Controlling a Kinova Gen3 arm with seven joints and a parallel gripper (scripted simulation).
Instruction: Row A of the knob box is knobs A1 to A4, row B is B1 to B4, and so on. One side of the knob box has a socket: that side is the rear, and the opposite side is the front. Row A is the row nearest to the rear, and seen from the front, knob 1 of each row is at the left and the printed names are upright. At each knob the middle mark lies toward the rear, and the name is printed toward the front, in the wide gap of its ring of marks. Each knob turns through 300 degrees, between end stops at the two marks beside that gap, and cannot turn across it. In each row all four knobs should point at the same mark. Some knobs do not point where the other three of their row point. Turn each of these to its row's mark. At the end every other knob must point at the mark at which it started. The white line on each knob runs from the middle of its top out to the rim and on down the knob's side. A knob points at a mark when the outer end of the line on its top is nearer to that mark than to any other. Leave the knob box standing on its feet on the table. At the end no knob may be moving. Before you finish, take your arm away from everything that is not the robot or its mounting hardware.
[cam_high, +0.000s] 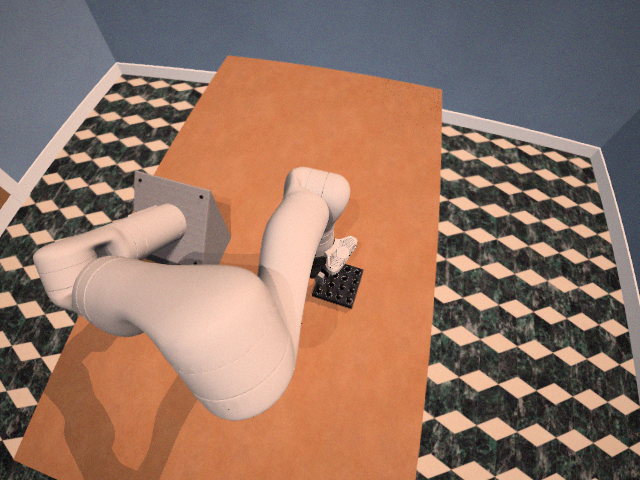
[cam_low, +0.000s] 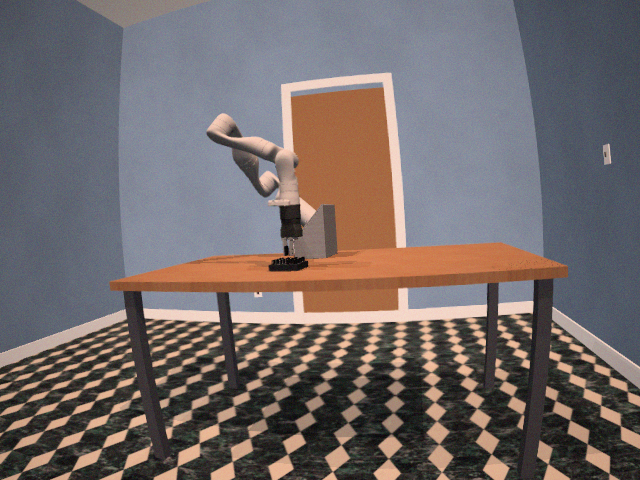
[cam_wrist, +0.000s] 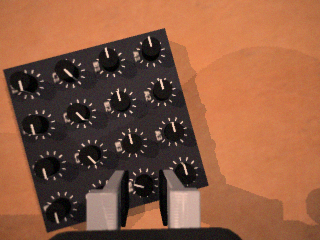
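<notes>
The black knob box (cam_high: 333, 301) (cam_low: 287, 265) (cam_wrist: 52, 100) stands flat on the orange table (cam_high: 310, 129) (cam_low: 413, 263), turned a little in the wrist view. My gripper (cam_high: 324, 269) (cam_low: 289, 249) (cam_wrist: 144, 189) hangs just above the box's near edge, apart from it. Its fingers stand partly open with nothing between them. In the wrist view one knob (cam_wrist: 144, 184) shows below, in the gap between the fingers. Its white line points left, while the three knobs in line with it further up the view point up. The knobs at the bottom edge are partly hidden by the fingers.
The arm's grey mount block (cam_high: 175, 217) (cam_low: 320, 232) stands on the table behind the box. The bulky arm (cam_high: 206, 320) covers much of the table's left half in the top view. The table's right edge (cam_high: 434, 258) lies a short way from the box.
</notes>
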